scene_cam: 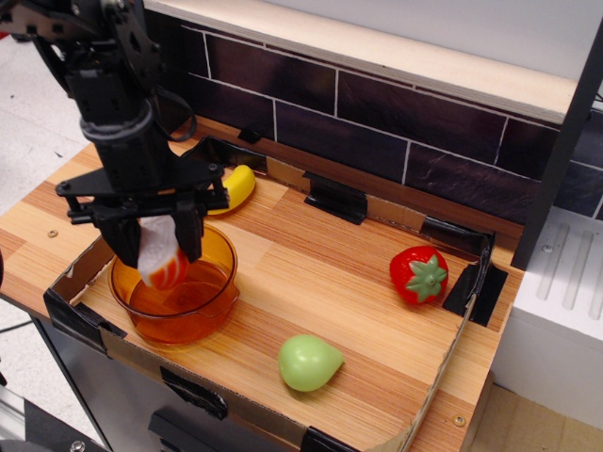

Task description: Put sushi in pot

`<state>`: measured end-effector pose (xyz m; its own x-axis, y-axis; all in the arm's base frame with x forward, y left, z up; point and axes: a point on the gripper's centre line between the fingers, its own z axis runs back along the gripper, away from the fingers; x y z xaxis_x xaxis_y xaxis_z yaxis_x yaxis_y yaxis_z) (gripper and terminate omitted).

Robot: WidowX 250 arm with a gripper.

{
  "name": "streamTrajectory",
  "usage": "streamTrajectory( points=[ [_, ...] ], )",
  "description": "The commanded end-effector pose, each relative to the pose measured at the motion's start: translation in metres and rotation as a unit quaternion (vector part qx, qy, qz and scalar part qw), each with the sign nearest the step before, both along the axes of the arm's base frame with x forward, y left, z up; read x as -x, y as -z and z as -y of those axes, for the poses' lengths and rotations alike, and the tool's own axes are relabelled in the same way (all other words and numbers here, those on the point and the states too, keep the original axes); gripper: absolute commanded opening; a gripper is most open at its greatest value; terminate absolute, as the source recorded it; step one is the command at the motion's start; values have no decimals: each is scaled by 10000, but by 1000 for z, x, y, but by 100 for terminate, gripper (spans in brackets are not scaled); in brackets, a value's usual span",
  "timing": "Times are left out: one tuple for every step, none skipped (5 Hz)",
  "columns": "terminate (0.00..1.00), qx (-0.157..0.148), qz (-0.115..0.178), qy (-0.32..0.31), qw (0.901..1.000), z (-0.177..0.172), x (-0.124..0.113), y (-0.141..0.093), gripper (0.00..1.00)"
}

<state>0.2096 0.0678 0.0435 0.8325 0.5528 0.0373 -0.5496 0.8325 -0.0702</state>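
The sushi [162, 261] is a small white piece with orange stripes at its lower end. My gripper [158, 252] is shut on it, the black fingers [191, 234] on either side. It hangs inside the rim of the pot [209, 303], a round translucent orange pot at the front left of the wooden tray. The sushi is above the pot's floor; whether it touches the floor I cannot tell. The arm hides the pot's far rim.
A yellow banana toy [235, 187] lies behind the pot. A red strawberry [419, 274] sits at the right, a green pear-shaped toy [308, 362] at the front. Low cardboard walls [80, 268] with black clips edge the tray; a dark brick wall [396, 132] stands behind.
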Motion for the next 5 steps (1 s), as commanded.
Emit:
streamTrajectory(
  points=[
    [0, -253, 74, 40, 9996, -2, -6, 8, 0],
    [0, -310, 107, 55, 9994, 0, -5, 10, 0],
    [0, -352, 17, -31, 9994, -1, -5, 10, 100],
    [0, -371, 126, 98, 9992, 0, -4, -1, 100],
    [0, -132, 455, -171, 9987, 0, -5, -38, 100]
  ],
)
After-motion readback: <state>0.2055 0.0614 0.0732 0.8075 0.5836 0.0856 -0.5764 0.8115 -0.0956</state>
